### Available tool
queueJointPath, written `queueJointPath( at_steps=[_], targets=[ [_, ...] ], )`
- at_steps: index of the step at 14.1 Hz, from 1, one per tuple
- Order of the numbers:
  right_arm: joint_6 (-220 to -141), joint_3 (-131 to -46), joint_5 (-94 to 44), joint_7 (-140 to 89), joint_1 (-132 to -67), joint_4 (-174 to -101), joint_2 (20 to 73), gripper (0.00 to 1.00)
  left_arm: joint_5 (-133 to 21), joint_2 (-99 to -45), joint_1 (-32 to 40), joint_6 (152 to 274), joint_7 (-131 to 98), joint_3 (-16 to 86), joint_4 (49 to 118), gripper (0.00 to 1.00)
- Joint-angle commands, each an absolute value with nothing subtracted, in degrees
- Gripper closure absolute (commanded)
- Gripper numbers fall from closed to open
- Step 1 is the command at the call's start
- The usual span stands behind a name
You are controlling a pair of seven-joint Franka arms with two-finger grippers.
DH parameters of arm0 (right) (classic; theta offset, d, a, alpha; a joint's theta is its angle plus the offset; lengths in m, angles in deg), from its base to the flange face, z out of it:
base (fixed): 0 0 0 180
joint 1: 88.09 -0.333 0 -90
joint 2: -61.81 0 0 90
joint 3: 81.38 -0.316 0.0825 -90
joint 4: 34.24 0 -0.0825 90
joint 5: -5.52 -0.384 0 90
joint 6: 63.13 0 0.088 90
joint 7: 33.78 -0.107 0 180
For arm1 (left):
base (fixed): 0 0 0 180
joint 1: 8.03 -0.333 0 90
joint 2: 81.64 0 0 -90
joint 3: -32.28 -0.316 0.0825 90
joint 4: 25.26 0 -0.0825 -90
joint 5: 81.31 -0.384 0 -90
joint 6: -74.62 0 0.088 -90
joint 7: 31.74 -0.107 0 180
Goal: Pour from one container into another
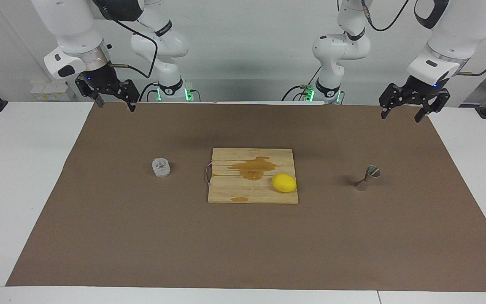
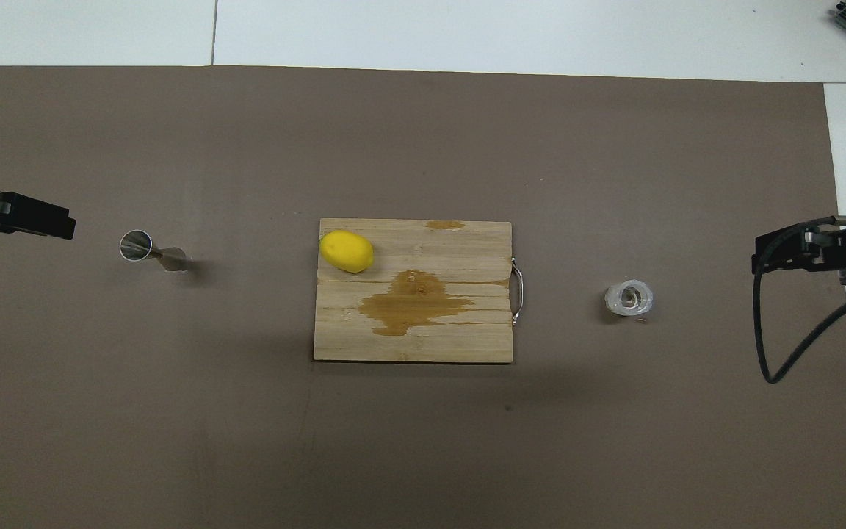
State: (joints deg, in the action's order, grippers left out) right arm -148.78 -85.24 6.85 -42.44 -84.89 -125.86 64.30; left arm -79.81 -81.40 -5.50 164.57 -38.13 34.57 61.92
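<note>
A squat clear faceted glass [image 1: 161, 167] [image 2: 628, 297] stands upright on the brown mat, toward the right arm's end of the table. The steel hourglass jigger [image 1: 367, 177] [image 2: 147, 250] stands upright on the mat toward the left arm's end. My right gripper [image 1: 115, 105] [image 2: 790, 253] hangs open, high over the mat's right end, about midway along it, well apart from the glass. My left gripper [image 1: 400, 117] [image 2: 19, 217] hangs open over the mat's left end, about midway along it, well above the jigger. Neither gripper holds or touches anything.
A wooden cutting board [image 1: 226, 190] [image 2: 467, 338] with a brown wet stain and a metal handle lies mid-mat between the two containers. A yellow lemon [image 1: 284, 183] [image 2: 346, 250] rests on it. The brown mat [image 1: 243, 245] covers a white table [image 1: 15, 169].
</note>
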Motion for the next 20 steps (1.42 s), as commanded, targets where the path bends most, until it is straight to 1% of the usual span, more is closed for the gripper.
queueJointPath(
  at_steps=[1,20],
  targets=[
    [-148.38,-85.42,6.05,-40.98,-84.39,-125.91,64.36,0.0,-78.85,-81.03,-5.84,163.92,-38.41,34.57,61.23,0.0],
    [-148.38,-85.42,6.05,-40.98,-84.31,-125.91,64.36,0.0,-79.38,-80.24,-6.28,162.25,-38.16,34.66,61.58,0.0]
  ],
)
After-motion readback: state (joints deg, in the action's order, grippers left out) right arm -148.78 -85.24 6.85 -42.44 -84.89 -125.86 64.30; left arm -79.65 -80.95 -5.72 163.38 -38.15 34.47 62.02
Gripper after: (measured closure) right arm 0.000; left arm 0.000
